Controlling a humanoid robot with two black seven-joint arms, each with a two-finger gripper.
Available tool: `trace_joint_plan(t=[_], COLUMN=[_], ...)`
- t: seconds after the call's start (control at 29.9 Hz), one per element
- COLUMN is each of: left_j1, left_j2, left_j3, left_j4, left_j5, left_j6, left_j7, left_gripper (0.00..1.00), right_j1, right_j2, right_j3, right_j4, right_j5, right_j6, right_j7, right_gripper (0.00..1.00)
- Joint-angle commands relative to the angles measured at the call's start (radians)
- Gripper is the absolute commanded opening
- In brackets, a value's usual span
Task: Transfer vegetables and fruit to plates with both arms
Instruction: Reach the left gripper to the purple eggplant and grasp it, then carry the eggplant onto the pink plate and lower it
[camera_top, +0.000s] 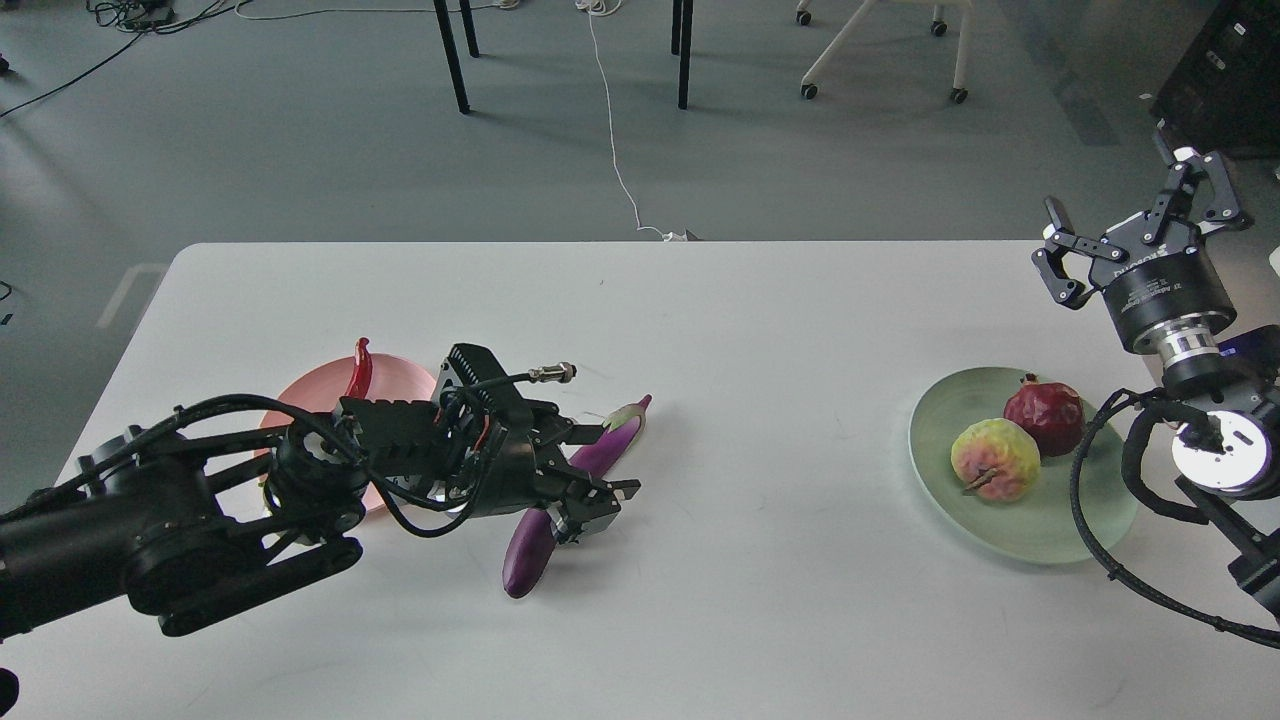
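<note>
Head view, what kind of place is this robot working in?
Probably a lab or office workspace, not a kitchen: a plain white table on grey carpet, loose cables trailing across the floor, and a wheeled chair base behind. The produce on plates looks staged for testing.

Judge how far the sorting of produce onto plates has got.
Done: pomegranate and bumpy fruit lie on the green plate; chili on the pink plate. In hand: left gripper straddles the eggplant on the table. Left: plating it. Right gripper open, idle.
</note>
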Motion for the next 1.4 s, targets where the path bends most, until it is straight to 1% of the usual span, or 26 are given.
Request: trace_joint_plan(t=[0.0,0.13,0.23,0.27,0.3,0.33,0.37,0.47,0.5,0.6,0.7,0.8,0.87,0.94,1.1,1.14,1.24,1.37], left_j1=[0.008,0.007,0.014,0.020,0.023,0.027,0.030,0.028,0.028,0.028,0.027,0.022,0.014,0.013,0.014,0.013,0.017,0.023], left_j2=[-0.013,-0.010,-0.009,-0.009,-0.009,-0.012,-0.012,-0.013,-0.009,0.020,0.105,0.171,0.215,0.246,0.274,0.281,0.304,0.310], left_j3=[0.003,0.033,0.034,0.034,0.034,0.034,0.034,0.033,0.033,0.014,-0.015,-0.035,-0.036,-0.033,-0.030,-0.029,-0.026,-0.021], left_j4=[0.043,0.079,0.082,0.082,0.082,0.082,0.082,0.083,0.082,0.065,0.002,-0.021,-0.016,-0.001,0.074,0.085,0.105,0.116], left_j5=[0.006,0.004,0.004,0.006,0.006,0.008,0.008,0.005,0.004,-0.002,-0.011,-0.049,-0.080,-0.078,-0.088,-0.089,-0.094,-0.094], left_j6=[-0.016,-0.020,-0.020,-0.020,-0.019,-0.019,-0.019,-0.020,-0.020,-0.020,-0.016,-0.011,-0.010,0.000,0.009,0.010,0.029,0.041], left_j7=[0.044,0.047,0.046,0.043,0.041,0.040,0.040,0.038,0.038,0.037,0.031,0.006,-0.005,-0.006,-0.009,-0.015,-0.058,-0.065], left_gripper=[0.72,0.72,0.72,0.69,0.61,0.50,0.37,0.15,0.10,0.09,0.09,0.10,0.11,0.11,0.12,0.12,0.12,0.13], right_j1=[0.002,0.002,0.002,0.002,0.003,0.003,0.005,0.006,0.008,0.009,0.011,0.015,0.028,0.037,0.055,0.055,0.057,0.054], right_j2=[0.000,-0.001,-0.001,-0.001,-0.001,-0.001,-0.001,-0.001,-0.001,-0.003,-0.003,0.000,0.002,0.006,0.015,0.018,0.029,0.020], right_j3=[0.000,0.000,0.000,0.000,0.000,0.000,-0.002,-0.002,-0.002,-0.002,-0.003,-0.008,-0.012,-0.021,-0.040,-0.043,-0.049,-0.049], right_j4=[-0.001,-0.003,-0.004,-0.006,-0.006,-0.006,-0.006,-0.006,-0.007,-0.007,-0.009,-0.010,-0.012,-0.020,-0.041,-0.041,-0.041,-0.040], right_j5=[0.000,0.000,0.000,0.000,0.000,0.000,0.000,0.000,0.000,0.000,0.000,-0.001,-0.001,-0.001,-0.001,-0.001,-0.001,-0.001], right_j6=[0.000,0.000,0.001,0.001,0.001,0.001,0.001,0.001,0.001,0.001,0.000,-0.003,-0.005,-0.006,-0.014,-0.019,-0.023,-0.023], right_j7=[0.000,0.000,0.000,0.000,0.000,0.000,0.000,0.000,0.000,0.000,0.000,0.000,0.000,0.000,0.000,0.000,0.000,0.000], right_gripper=[0.99,0.99,0.99,0.99,0.99,0.99,0.99,0.99,0.99,0.99,0.99,0.99,0.99,0.99,0.99,0.99,0.99,0.99])
